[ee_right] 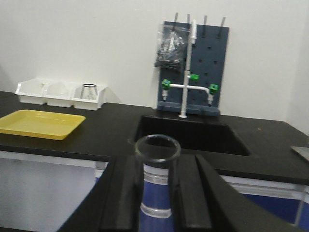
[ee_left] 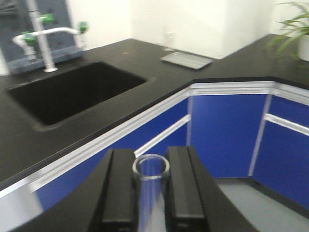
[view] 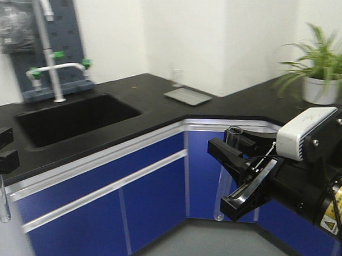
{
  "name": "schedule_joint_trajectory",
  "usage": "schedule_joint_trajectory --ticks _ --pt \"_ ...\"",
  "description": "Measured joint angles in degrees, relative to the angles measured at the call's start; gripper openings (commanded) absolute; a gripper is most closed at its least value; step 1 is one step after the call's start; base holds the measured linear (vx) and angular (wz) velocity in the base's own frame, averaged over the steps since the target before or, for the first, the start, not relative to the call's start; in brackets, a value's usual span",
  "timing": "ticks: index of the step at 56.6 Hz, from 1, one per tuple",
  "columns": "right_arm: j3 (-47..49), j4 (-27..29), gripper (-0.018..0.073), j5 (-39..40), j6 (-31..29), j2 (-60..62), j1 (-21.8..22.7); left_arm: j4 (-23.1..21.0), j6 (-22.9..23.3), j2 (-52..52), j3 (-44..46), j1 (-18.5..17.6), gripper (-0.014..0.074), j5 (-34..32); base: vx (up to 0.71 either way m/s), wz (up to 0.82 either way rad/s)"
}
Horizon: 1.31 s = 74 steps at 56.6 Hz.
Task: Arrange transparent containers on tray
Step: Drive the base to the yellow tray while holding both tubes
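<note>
Exterior front-facing view, far left edge: the left gripper (view: 3, 152) pinches the left test tube (view: 3, 204), which hangs upright below the jaws, in front of the pale panel left of the blue cabinets (view: 151, 196). Next along the black countertop (view: 153, 89) is the sink (view: 75, 117), with the white faucet (view: 51, 65) behind it, then a flat grey plate (view: 188, 96) near the wall corner. Right of centre, the right gripper (view: 226, 174) clamps the right test tube (view: 232, 138) between both fingers, rim up and slightly tilted, beyond the counter edge. A potted plant (view: 320, 66) stands at far right. Right wrist-mounted view: the yellow tray (ee_right: 41, 123) lies on the counter at far left, with white bins (ee_right: 60, 94) behind it by the wall and the sink well apart to its right. Neither tube is on the tray.
</note>
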<state>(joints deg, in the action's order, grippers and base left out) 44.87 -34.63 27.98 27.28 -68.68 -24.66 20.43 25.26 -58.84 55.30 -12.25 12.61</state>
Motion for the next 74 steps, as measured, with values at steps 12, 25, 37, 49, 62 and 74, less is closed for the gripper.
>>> schedule_joint_trajectory --ticks 12,25,37,49,62,74 --pt "0.0 0.0 -0.0011 0.0 0.0 0.0 0.0 0.0 0.0 0.0 0.0 0.0 -0.0003 0.0 -0.07 0.74" --pt "0.0 0.0 -0.0011 0.0 0.0 0.0 0.0 0.0 0.0 0.0 0.0 0.0 -0.0003 0.1 0.0 0.72" --pt "0.0 0.0 -0.0011 0.0 0.0 0.0 0.0 0.0 0.0 0.0 0.0 0.0 -0.0003 0.4 0.1 0.58" --pt "0.0 0.0 -0.0011 0.0 0.0 0.0 0.0 0.0 0.0 0.0 0.0 0.0 -0.0003 0.4 0.17 0.49" --pt "0.0 0.0 -0.0011 0.0 0.0 0.0 0.0 0.0 0.0 0.0 0.0 0.0 -0.0003 0.4 0.23 0.45" --pt "0.0 0.0 -0.0011 0.0 0.0 0.0 0.0 0.0 0.0 0.0 0.0 0.0 -0.0003 0.5 0.26 0.33"
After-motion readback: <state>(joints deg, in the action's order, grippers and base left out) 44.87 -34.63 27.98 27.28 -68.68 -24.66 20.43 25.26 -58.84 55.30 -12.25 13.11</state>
